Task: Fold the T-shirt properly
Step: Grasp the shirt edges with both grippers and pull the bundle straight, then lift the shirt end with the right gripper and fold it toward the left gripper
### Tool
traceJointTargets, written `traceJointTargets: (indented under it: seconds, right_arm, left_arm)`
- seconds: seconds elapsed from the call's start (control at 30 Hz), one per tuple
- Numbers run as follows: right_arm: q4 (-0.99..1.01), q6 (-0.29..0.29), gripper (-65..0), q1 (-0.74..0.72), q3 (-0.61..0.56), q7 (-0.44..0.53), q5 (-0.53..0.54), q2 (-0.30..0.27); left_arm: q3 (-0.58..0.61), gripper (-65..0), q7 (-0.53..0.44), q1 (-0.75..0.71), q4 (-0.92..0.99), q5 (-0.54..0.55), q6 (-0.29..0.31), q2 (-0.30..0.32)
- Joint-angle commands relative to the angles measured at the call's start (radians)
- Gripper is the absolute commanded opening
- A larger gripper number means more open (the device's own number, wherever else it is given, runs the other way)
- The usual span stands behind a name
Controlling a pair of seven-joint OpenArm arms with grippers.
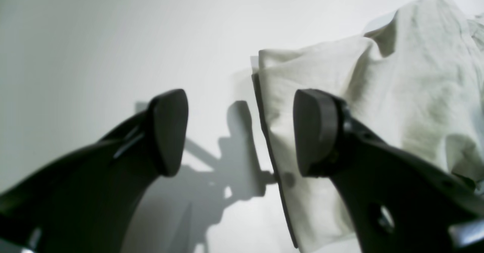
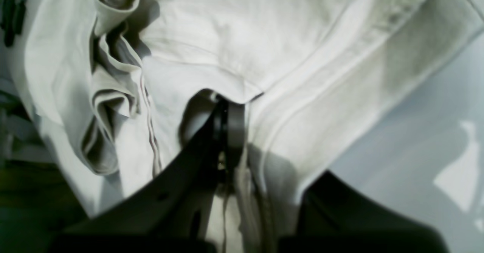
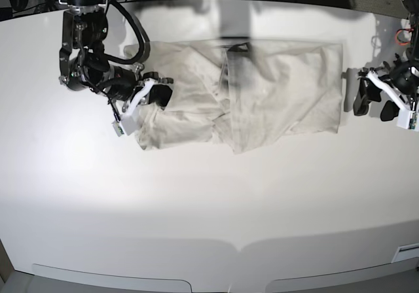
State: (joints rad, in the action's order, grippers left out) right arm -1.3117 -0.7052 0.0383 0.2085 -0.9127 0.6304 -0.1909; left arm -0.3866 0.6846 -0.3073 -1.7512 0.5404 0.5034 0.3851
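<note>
The pale grey-beige T-shirt (image 3: 262, 93) lies spread across the far middle of the white table (image 3: 196, 208), bunched and folded over near its middle. My right gripper (image 3: 159, 95) is at the shirt's left end, shut on a fold of the fabric; the right wrist view shows the fingers (image 2: 228, 126) pinched on a hem of the shirt (image 2: 264, 37). My left gripper (image 3: 372, 104) is open and empty just off the shirt's right edge. In the left wrist view the shirt's edge (image 1: 378, 94) lies by the right pad (image 1: 315, 132), with bare table between the fingers of the gripper (image 1: 242, 132).
Dark cables (image 3: 131, 18) hang by the arm at the back left. A red-wired part (image 3: 400, 34) sits at the table's far right edge. The table's front edge (image 3: 209, 276) runs along the bottom.
</note>
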Motion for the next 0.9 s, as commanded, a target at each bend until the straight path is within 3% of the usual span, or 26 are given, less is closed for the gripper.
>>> traceJointTargets:
  seconds: [0.0, 0.23, 0.37, 0.47, 0.67, 0.83, 0.87]
  right_arm:
    - [-0.002, 0.024, -65.0, -0.005, 0.002, -0.029, -0.08, -0.031]
    - [-0.088, 0.037, -65.0, -0.007, 0.002, -0.076, -0.068, -0.139]
    - [-0.224, 0.04, -65.0, -0.007, 0.002, -0.201, 0.036, -0.114]
    - [-0.348, 0.04, -65.0, -0.007, 0.001, -0.251, 0.094, -0.039]
    - [-0.474, 0.04, -65.0, -0.004, -0.063, -0.258, 0.106, 0.173]
    - [-0.474, 0.048, -65.0, -0.004, -0.209, -0.2, -0.04, 0.345]
    - [-0.473, 0.056, -65.0, -0.004, -0.24, -0.182, -0.074, 0.348]
  left_arm:
    - [-0.007, -22.5, -0.014, 0.008, -0.013, 0.01, 0.0, 0.017]
    - [-0.007, -22.5, -0.004, 0.008, -0.013, 0.01, 0.001, 0.017]
    - [-0.007, -22.5, -0.004, 0.008, -0.013, 0.01, 0.001, 0.017]
    - [-0.007, -22.5, -0.004, 0.008, -0.013, 0.01, 0.001, 0.017]
    - [-0.007, -22.5, -0.004, 0.008, -0.013, 0.01, 0.001, 0.017]
    - [-0.007, -22.5, -0.005, 0.008, -0.013, 0.01, 0.013, 0.017]
    - [-0.007, -22.5, -0.005, 0.008, -0.013, 0.01, 0.022, 0.017]
